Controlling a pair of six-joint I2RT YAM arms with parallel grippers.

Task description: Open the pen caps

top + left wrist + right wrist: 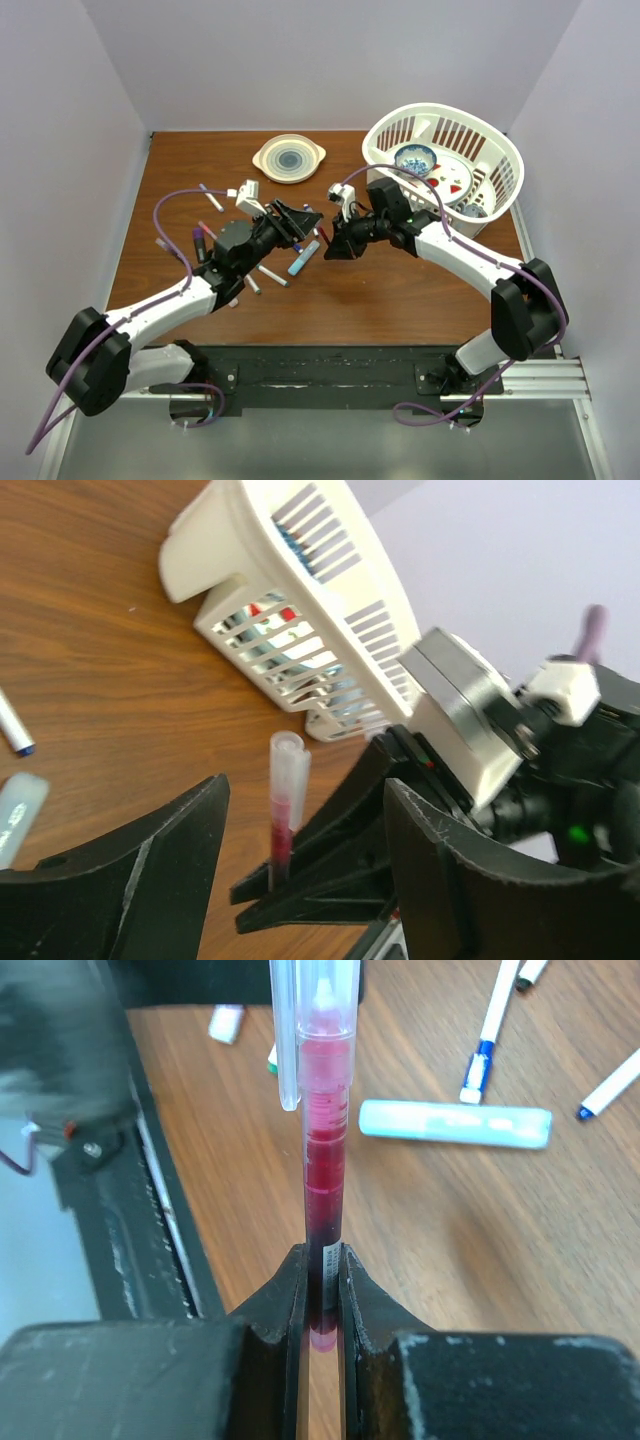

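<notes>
My right gripper (322,1295) is shut on the lower barrel of a red pen (325,1160). The pen's clear cap (312,1020), with a clip, is on its far end. In the left wrist view the same capped pen (283,815) sticks up out of the right gripper (258,900). My left gripper (300,870) is open, its two fingers standing wide on either side of the pen without touching it. From above, both grippers (303,228) (330,242) meet over the middle of the table.
A light blue pen (303,258) (455,1123) and several white and coloured pens (272,275) lie on the wooden table around the left arm. A white basket (500,150) holding dishes stands at the back right. A round plate (289,158) is at the back centre.
</notes>
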